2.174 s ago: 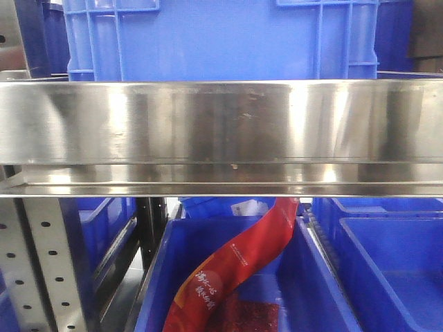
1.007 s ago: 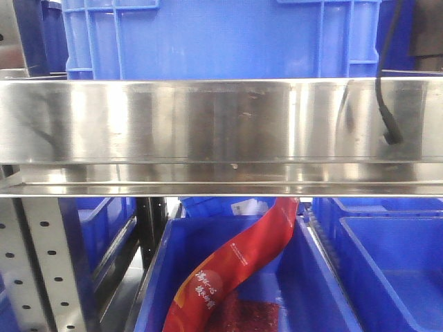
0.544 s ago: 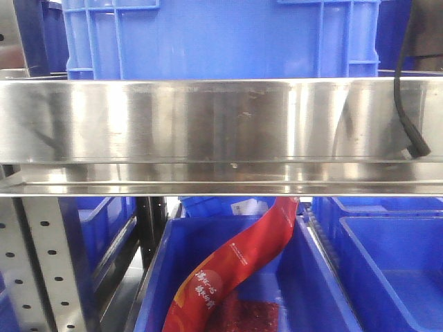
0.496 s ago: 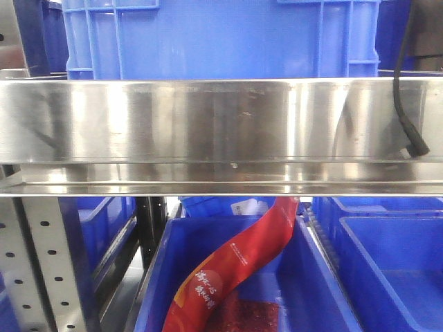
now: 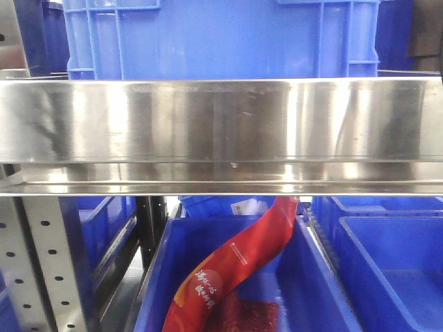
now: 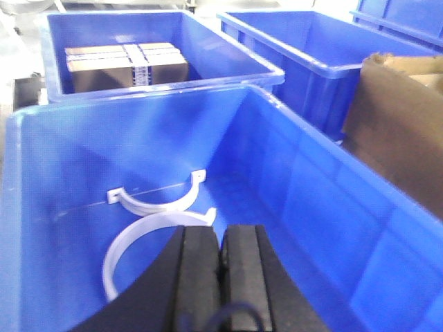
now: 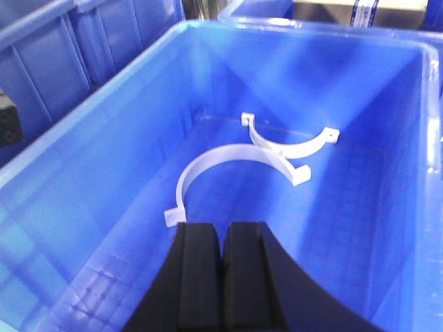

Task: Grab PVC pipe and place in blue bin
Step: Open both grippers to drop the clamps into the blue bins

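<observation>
2 white PVC pipe clamps lie flat on the floor of a blue bin, open-topped w/ smooth glossy walls. Each is a thin half-ring w/ small square tabs at its ends. The smaller clamp sits farther in, toward the back wall, its curve bowing toward the camera in the left wrist view. The larger clamp lies just beside it, arc opening the opposite way; 1 end tab rests near the smaller one's curve. Right wrist view shows the same pair: smaller clamp, larger clamp, roughly mid-floor.
</observation>
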Robot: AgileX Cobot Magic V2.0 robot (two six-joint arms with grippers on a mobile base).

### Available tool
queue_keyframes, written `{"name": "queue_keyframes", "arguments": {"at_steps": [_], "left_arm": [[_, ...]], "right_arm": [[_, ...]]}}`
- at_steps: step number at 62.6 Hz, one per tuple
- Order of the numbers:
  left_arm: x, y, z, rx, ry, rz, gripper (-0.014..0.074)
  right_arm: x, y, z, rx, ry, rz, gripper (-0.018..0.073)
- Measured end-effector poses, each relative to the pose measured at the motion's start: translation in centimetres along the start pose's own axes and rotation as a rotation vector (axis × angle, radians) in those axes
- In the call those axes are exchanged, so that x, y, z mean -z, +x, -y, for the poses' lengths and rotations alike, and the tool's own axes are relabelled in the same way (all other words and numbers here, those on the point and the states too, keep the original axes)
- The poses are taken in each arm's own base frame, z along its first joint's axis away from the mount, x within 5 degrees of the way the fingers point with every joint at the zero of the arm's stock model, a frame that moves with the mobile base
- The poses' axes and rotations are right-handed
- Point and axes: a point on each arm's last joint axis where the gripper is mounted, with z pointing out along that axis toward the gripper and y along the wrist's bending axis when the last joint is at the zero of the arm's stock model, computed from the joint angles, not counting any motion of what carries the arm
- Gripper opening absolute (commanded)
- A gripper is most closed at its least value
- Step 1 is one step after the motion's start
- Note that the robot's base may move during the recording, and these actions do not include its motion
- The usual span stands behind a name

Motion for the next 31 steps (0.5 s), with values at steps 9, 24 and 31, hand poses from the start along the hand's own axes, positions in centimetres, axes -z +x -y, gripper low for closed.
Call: {"name": "queue_keyframes", "arguments": {"at_steps": [9, 24, 31], "left_arm": [[1.0, 0.0, -0.1, 0.014, -0.008, -0.036, -0.0111], [7.6, -1.6, 0.4, 0.018, 0.019, 0.076, -0.0111], [9.7, -0.7, 0.4, 0.015, 0.042, 0.157, -0.0111]], "right_arm": [[0.5, 0.2, 0.0, 0.0, 0.004, -0.027, -0.0169], [5.5, -0.6, -0.2, 0.005, -0.024, 0.147, -0.0169], [6.9, 0.5, 0.0, 0.007, -0.036, 0.231, -0.0169]]}}
